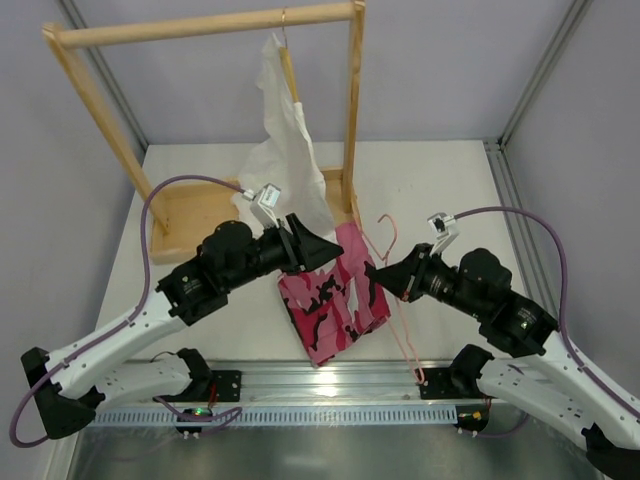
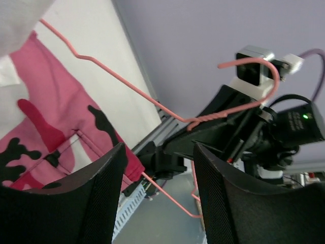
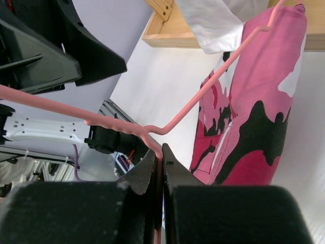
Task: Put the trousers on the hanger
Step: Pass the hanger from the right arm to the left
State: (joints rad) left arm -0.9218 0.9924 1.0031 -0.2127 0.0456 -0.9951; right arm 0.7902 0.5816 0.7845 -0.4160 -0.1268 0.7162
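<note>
The pink camouflage trousers (image 1: 335, 295) hang folded over the hanger's lower bar between the arms. The pink wire hanger (image 1: 392, 240) is tilted, hook uppermost. My right gripper (image 1: 375, 272) is shut on the hanger's wire (image 3: 213, 84) just below the twisted neck, jaws pressed on it (image 3: 162, 152). The hanger's lower bar comes out from under the trousers' edge (image 2: 136, 172), with the cloth (image 3: 254, 127) lying over it. My left gripper (image 1: 330, 250) hovers open just above the trousers' top edge. Nothing is between its fingers (image 2: 160, 198), and the trousers (image 2: 51, 101) show to their left.
A wooden rack (image 1: 350, 110) stands at the back, and a tan hanger on it carries a white garment (image 1: 285, 150). The garment's hem (image 3: 208, 20) reaches down near the trousers' top. The rack's base tray (image 1: 190, 215) lies behind my left arm. A metal rail (image 1: 330, 380) runs along the near edge.
</note>
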